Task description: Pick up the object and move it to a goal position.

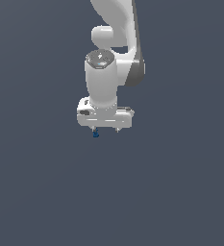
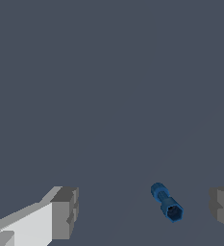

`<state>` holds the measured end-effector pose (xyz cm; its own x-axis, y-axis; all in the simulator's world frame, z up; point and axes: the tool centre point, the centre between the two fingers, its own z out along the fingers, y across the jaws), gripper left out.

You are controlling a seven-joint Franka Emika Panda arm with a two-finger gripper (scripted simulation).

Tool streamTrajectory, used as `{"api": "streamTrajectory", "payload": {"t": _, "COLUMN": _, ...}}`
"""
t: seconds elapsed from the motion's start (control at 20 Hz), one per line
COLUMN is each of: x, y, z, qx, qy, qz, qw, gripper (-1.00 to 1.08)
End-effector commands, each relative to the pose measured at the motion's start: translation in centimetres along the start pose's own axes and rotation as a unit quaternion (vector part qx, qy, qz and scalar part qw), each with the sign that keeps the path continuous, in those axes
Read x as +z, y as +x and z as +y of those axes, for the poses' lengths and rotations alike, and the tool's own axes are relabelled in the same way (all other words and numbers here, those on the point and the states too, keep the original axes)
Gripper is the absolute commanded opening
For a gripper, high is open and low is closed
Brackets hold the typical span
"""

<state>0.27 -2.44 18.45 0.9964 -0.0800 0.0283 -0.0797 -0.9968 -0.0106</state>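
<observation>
The object point(image 1: 95, 134) is a tiny bright-blue piece, shaped like a short bolt with a hexagonal end in the wrist view point(image 2: 167, 204). It lies on the dark grey floor. My white gripper point(image 1: 106, 129) points straight down just above it and is open. In the wrist view the object lies between the two grey fingertips point(image 2: 65, 211), apart from both and nearer the other one point(image 2: 222, 209); the gripper's point(image 2: 144, 211) jaws stand wide and hold nothing. In the exterior view the object shows just under the finger on that view's left. The goal position shows no mark in either view.
A plain dark grey floor point(image 1: 180, 192) fills both views. The white arm point(image 1: 108, 57) rises from the gripper to the top of the exterior view.
</observation>
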Motion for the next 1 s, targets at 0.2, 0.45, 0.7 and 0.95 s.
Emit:
{"api": "streamTrajectory", "payload": {"t": 0.2, "x": -0.5, "y": 0.3, "z": 1.2, "qx": 0.01, "qy": -0.003, "qz": 0.006, "qw": 0.9999, "gripper": 1.0}}
{"api": "streamTrajectory", "payload": {"t": 0.45, "x": -1.7, "y": 0.8, "z": 3.8, "qx": 0.031, "qy": -0.008, "qz": 0.019, "qw": 0.9993, "gripper": 1.0}}
{"api": "streamTrajectory", "payload": {"t": 0.7, "x": -1.5, "y": 0.7, "z": 3.8, "qx": 0.03, "qy": -0.008, "qz": 0.018, "qw": 0.9994, "gripper": 1.0}}
{"api": "streamTrajectory", "payload": {"t": 0.95, "x": -0.3, "y": -0.1, "z": 4.2, "qx": 0.022, "qy": -0.008, "qz": 0.015, "qw": 0.9996, "gripper": 1.0}}
